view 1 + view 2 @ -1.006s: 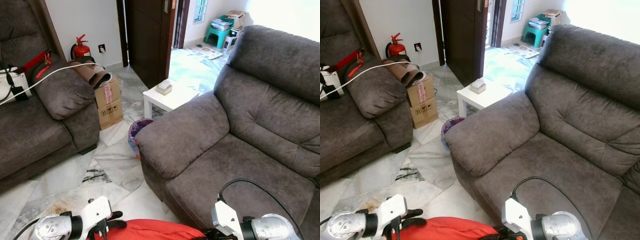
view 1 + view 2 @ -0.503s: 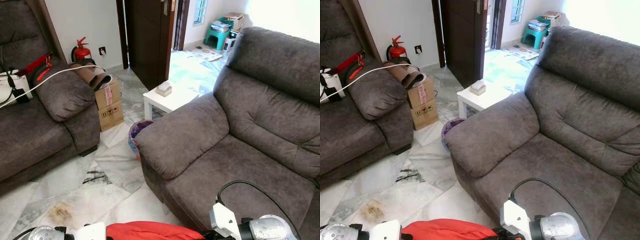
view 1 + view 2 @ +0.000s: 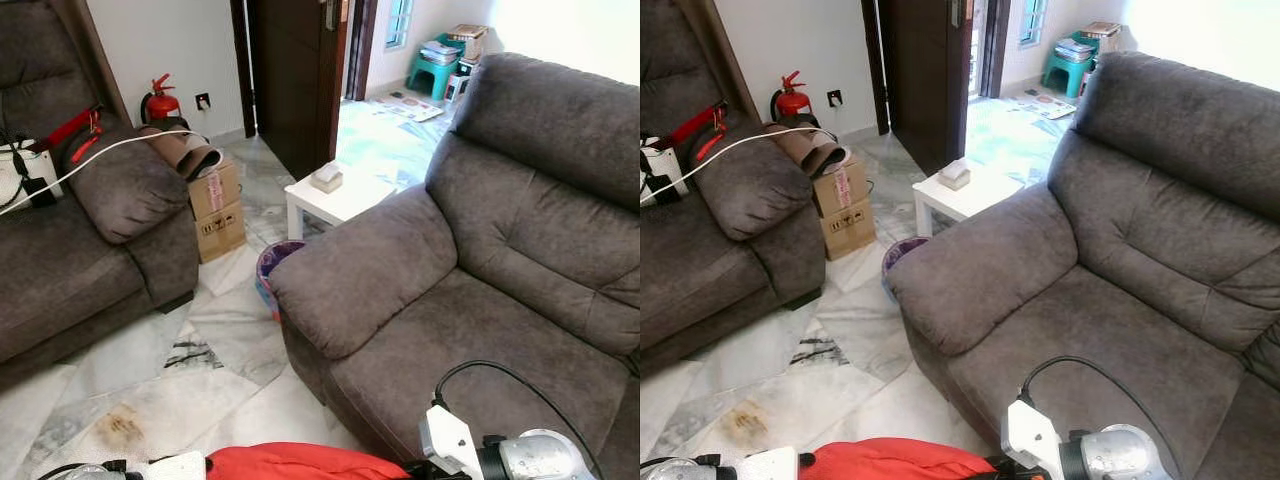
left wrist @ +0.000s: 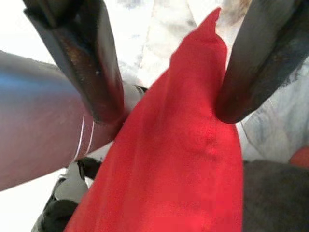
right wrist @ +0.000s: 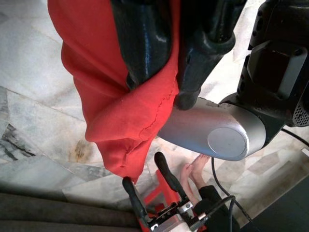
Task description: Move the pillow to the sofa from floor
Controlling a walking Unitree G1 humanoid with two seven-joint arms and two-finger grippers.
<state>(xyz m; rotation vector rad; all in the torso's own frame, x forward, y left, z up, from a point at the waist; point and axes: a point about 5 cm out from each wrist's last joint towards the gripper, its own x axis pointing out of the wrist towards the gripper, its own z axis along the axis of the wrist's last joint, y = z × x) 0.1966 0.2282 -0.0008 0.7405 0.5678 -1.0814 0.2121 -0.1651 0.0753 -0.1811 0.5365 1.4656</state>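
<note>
The red pillow (image 3: 300, 462) hangs at the bottom edge of the head views, over the marble floor just in front of the grey sofa (image 3: 480, 330). Only the right arm holds it, at one end; the left gripper is open near the other. In the left wrist view, the left gripper (image 4: 169, 113) has the red pillow (image 4: 178, 159) beyond its two open black fingers. My right gripper (image 5: 164, 89) pinches the pillow's edge (image 5: 120, 106), and the cloth droops below it.
A second grey sofa (image 3: 90, 230) stands on the left, with cables on its arm. Between the sofas are a cardboard box (image 3: 217, 205), a low white table (image 3: 335, 195) and a bin (image 3: 275, 265). A person's bare feet (image 5: 193, 166) stand on the floor behind me.
My left arm has sunk toward the bottom edge of the head views, so its black fingers no longer show there. The pillow stays low between both grippers.
</note>
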